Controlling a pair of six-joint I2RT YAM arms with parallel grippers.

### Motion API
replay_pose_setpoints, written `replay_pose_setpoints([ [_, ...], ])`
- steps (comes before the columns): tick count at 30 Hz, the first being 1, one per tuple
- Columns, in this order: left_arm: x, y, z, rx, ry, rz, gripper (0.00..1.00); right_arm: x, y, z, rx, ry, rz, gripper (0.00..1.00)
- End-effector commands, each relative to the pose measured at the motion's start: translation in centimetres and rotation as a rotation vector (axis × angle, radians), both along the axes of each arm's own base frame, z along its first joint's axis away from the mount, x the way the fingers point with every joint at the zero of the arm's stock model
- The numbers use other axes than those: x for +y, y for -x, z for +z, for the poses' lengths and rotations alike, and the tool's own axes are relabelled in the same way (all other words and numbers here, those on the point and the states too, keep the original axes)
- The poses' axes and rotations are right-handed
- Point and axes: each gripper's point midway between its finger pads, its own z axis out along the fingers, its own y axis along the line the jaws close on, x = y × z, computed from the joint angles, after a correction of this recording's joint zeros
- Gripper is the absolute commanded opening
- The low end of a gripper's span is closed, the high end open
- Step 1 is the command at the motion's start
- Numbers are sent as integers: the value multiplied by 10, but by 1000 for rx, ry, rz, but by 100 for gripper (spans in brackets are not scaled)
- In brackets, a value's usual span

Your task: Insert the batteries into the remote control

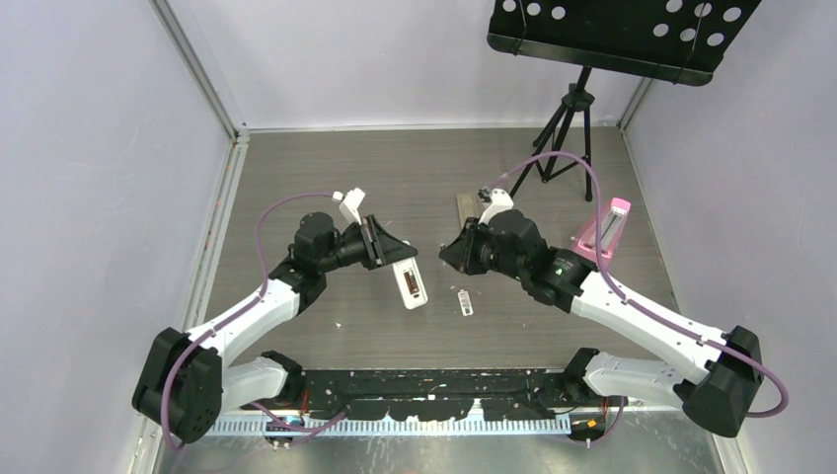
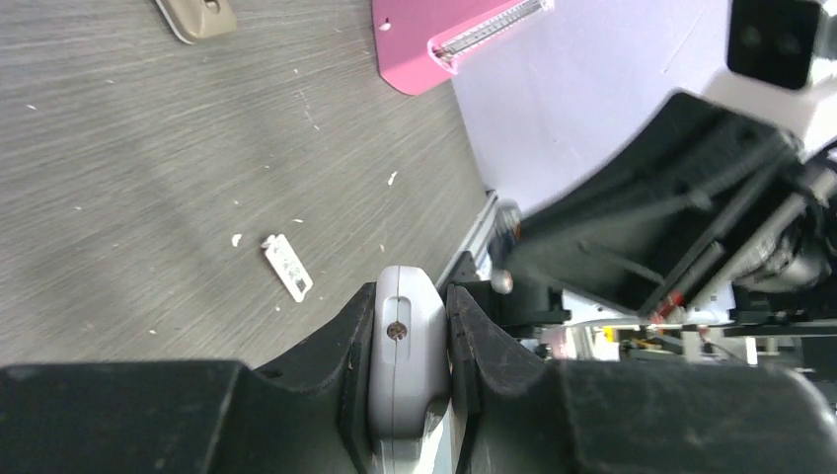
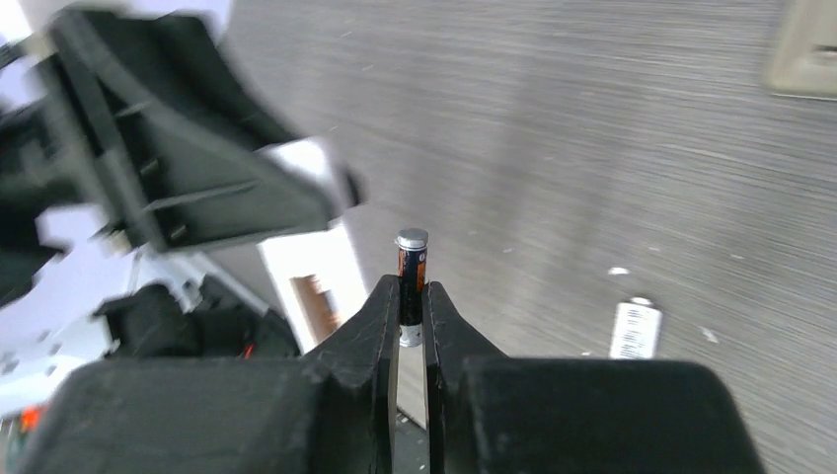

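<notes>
My left gripper [image 1: 391, 255] is shut on the remote control [image 1: 411, 284], a slim white bar held above the table with its dark battery recess facing up. In the left wrist view the fingers [image 2: 410, 296] clamp the remote's grey-white end [image 2: 405, 341]. My right gripper [image 1: 447, 255] is shut on one battery [image 3: 411, 269], dark with orange print and metal ends, standing upright between the fingers [image 3: 406, 294]. The battery is just right of the remote's recess [image 3: 316, 298], a short gap apart. Another battery is in the recess.
A small white bar with dark markings [image 1: 464, 301] lies on the table below the grippers. A tan-beige flat piece [image 1: 464, 207] lies behind them. A pink wedge-shaped object [image 1: 604, 235] stands at the right. A black music stand [image 1: 622, 35] on a tripod is at the back right.
</notes>
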Motion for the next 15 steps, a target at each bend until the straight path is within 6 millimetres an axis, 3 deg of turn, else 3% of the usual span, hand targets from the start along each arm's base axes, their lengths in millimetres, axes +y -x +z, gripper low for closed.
replay_pose_setpoints([
  [1,-11,0,31,17,137,-46,0,37,33,37,-101,-98,221,6],
  [6,-12,-4,29,74,157,-26,0,53,51,39,-102,-40,297,7],
  [15,-13,-7,32,94,175,-15,0,59,50,32,-119,34,301,9],
])
